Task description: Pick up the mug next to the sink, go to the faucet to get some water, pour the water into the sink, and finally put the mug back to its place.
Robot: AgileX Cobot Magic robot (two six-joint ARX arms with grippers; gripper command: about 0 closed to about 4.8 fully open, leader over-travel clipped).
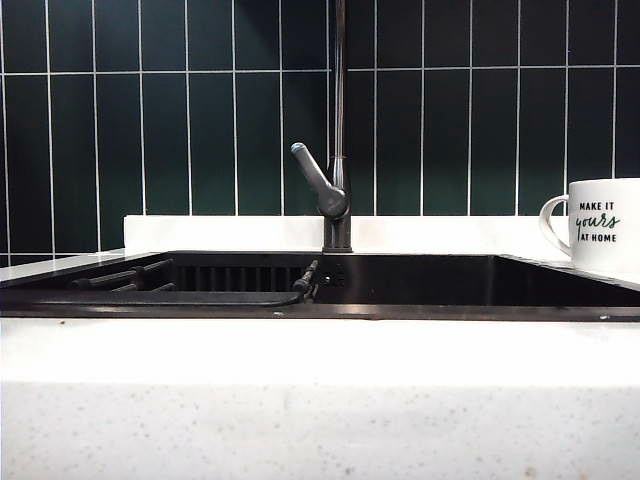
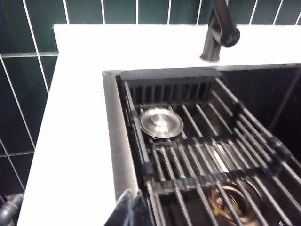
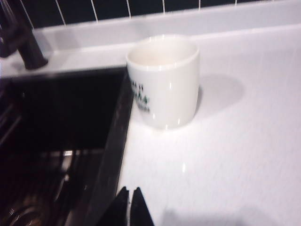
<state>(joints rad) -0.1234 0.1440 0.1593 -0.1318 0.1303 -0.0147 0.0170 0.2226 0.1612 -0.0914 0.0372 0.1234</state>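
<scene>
- The right claw (image 3: 129, 200) shows at the bottom edge of its wrist view, its 2 dark tips pressed almost together and holding nothing. It hangs over the white surface (image 3: 244, 155), well short of the mug.
- The left claw (image 2: 133, 207) sits at the bottom of its own wrist view, tips drawn together and empty, above the left rim of the sink (image 2: 115, 141).
- Neither claw appears in the exterior view.
- The mug (image 3: 164, 80) stands upright on the surface just beside the sink's right edge, at the far right of the exterior view, handle toward the frame's centre and the "MAKE IT yours AT HOME" lettering facing the camera.
- Progress, as I judge it: the mug stands on the surface with both claws clear of it. This fits either the very start or the very end of the task, and the pictures alone cannot settle which. No water is visible in the mug or running.
- The faucet (image 1: 338, 120) rises as a thin metal pipe at the centre of the exterior view, with a grey angled lever (image 1: 315, 175) and a dark base.
- Materials: the mug is glossy white ceramic, cylindrical, with a loop handle; the surface is white, smooth and faintly speckled; the sink is a dark rectangular basin.
- Inside it lie a black ribbed rack (image 2: 202, 155), a round steel stopper (image 2: 161, 122) and a brassy drain (image 2: 230, 200).
- Dark green glazed tiles (image 1: 165, 110) with pale grout form the back wall.
</scene>
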